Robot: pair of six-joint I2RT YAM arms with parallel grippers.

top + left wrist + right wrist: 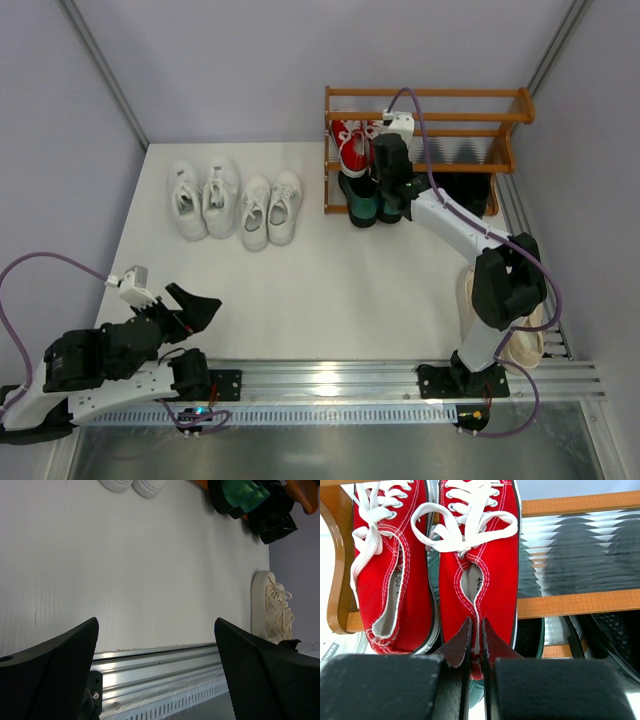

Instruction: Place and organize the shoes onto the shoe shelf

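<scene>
Clearly pinched in the right hand [476,630], fingers all but together: heel rim of the red sneaker [477,565], resting on the shoe shelf [570,602] straight ahead, long axis pointing directly away, toe deepest. Well off over the desk [125,555], left hand [156,625] gaping and empty

Laced red sneakers [495,565] lie side by side on the orange-brown wooden shelf [570,603].

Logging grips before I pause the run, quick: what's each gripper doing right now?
Left gripper: open, holding nothing.
Right gripper: closed, pinching the heel of a red sneaker.
</scene>
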